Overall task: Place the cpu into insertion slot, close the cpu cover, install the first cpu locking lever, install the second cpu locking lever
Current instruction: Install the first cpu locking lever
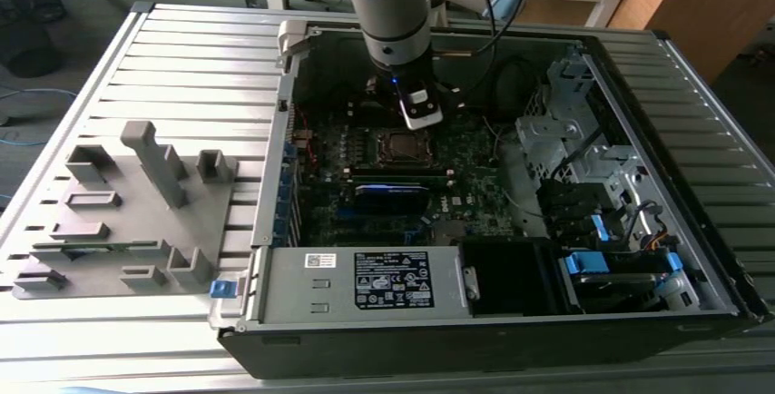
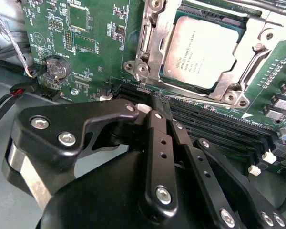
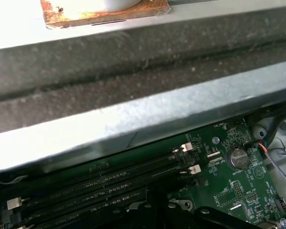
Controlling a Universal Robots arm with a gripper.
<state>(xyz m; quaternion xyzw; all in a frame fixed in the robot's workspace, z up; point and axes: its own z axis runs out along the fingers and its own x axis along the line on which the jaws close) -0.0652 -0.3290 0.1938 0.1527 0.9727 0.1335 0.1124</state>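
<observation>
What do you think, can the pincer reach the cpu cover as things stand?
Probably yes: the pincer sits just beside the cpu cover, over the memory slots, with nothing visible between them.

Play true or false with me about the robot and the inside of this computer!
1. The flat square silver-grey cpu chip lies in place on the green circuit board. True.
2. The thin silver metal cover frame stands up open. False: it lies flat around the chip.
3. The black metal gripper holds the chip. False: it is shut on nothing, its tips by the long black memory slots beside the chip.
4. A round silver coin battery sits on the board. True.
</observation>
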